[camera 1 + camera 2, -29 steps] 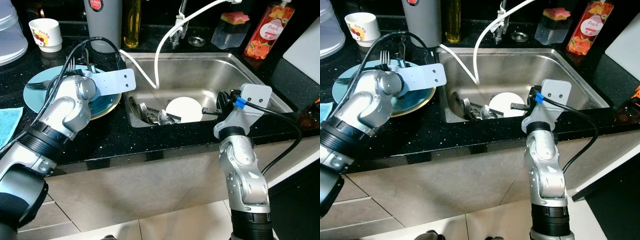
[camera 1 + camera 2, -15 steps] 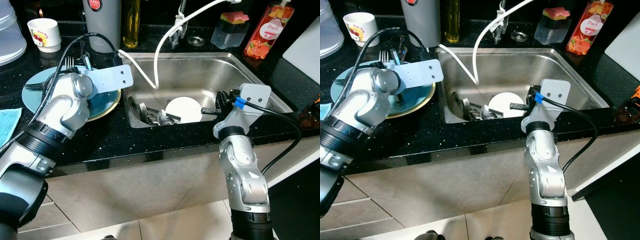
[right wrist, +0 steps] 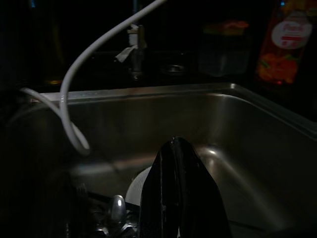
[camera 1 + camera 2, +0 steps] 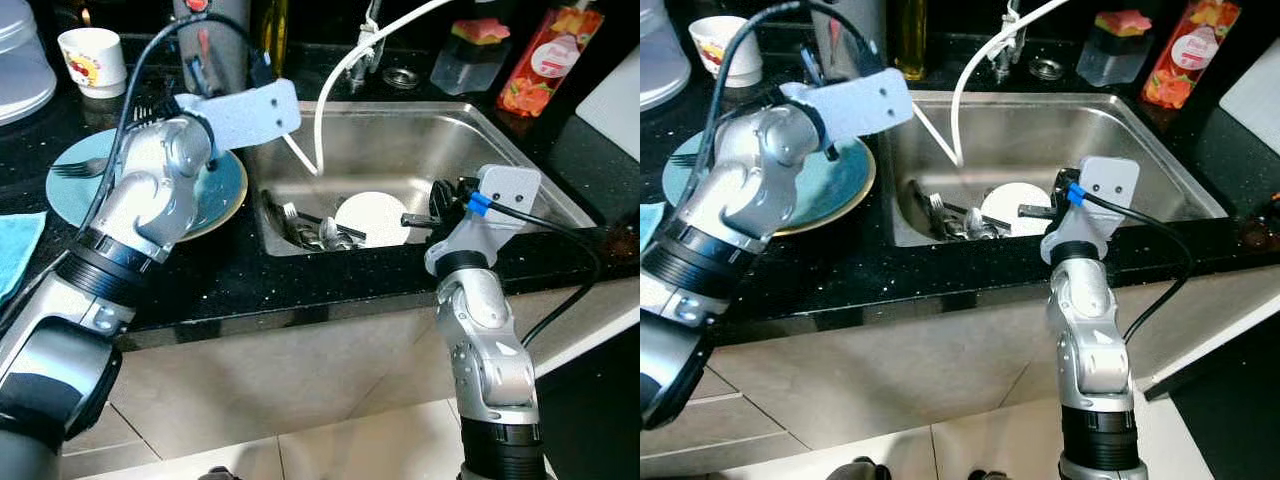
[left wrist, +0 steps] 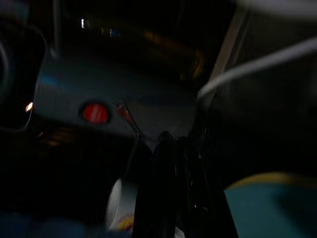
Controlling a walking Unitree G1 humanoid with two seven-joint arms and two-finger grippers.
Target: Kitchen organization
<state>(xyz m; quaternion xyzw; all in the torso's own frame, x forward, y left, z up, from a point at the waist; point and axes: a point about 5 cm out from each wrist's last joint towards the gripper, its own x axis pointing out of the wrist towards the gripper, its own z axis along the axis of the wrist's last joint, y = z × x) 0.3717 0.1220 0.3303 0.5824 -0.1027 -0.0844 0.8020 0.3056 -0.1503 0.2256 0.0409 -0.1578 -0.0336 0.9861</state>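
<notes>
Left eye view: the cutlery (image 4: 318, 232) lies in the sink (image 4: 520, 170) beside a white plate (image 4: 377, 216), handles running toward the near-left corner. The right tool (image 4: 425, 219), fingers pressed together and empty, is nearer, just right of the plate. The left tool (image 5: 171, 163), apparently clenched, hovers over the teal plate (image 4: 222, 200).

Head stereo pair: looks forward and down, sharing the counter (image 4: 300, 285) and sink (image 4: 420, 150). Right wrist camera: close, facing into the sink. Left wrist camera: dark, blurred.
</notes>
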